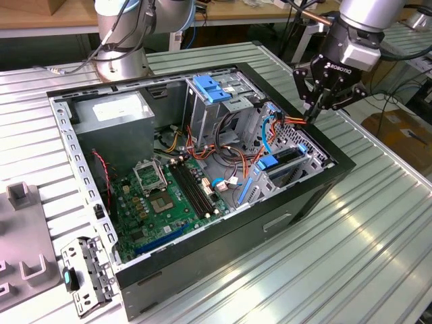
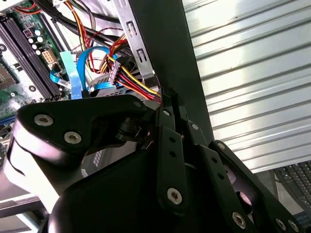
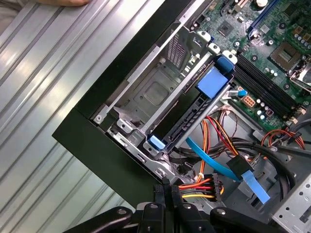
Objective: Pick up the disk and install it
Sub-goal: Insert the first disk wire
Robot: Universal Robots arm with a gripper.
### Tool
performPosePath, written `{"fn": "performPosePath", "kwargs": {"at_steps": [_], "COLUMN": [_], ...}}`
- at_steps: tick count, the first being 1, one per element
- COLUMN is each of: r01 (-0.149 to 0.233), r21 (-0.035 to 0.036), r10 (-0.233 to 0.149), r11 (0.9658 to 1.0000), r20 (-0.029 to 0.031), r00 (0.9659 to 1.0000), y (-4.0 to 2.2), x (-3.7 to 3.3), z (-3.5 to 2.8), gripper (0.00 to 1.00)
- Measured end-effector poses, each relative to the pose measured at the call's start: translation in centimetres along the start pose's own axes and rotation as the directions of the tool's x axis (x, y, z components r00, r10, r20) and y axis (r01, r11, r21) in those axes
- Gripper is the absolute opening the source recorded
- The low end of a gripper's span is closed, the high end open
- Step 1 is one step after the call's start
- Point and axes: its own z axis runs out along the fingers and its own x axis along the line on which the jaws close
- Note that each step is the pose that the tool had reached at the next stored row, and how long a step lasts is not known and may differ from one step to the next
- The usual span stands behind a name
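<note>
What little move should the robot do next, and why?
Probably shift a little inward, off the case wall and toward the disk. The gripper has its jaws shut on the wires beside the power plug, while the disk sits edge-on in its bay.

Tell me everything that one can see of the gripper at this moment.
The gripper is black, built of jointed link fingers fastened with silver bolts, under a silver and black wrist. Its jaws are shut, the tips nearly together and pointing down. It hangs at the rim of the open computer case, on the exterior view's right. The tips are closed on a bundle of red, orange and yellow wires.
</note>
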Motion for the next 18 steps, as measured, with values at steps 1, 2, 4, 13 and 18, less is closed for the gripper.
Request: {"fn": "performPosePath", "kwargs": {"at_steps": [1, 2, 4, 13, 18], "r01": [0.0, 0.0, 0.0, -0.001, -0.002], "r21": [0.0, -0.0002, -0.0002, -0.0001, -0.0002], "r10": [0.0, 0.0, 0.0, 0.001, 0.002], "r11": [1.0, 1.0, 1.0, 1.0, 1.0], "r20": [-0.0001, -0.0002, -0.0002, -0.0001, -0.0001], "r00": [1.0, 1.0, 1.0, 1.0, 1.0], "y": [0.0, 0.01, 0.01, 0.02, 0.04], "x": [0.0, -0.01, -0.01, -0.01, -0.03], "z": [-0.01, -0.01, -0.01, -0.01, -0.01], "gripper": [0.16, 0.16, 0.16, 0.16, 0.16]}}
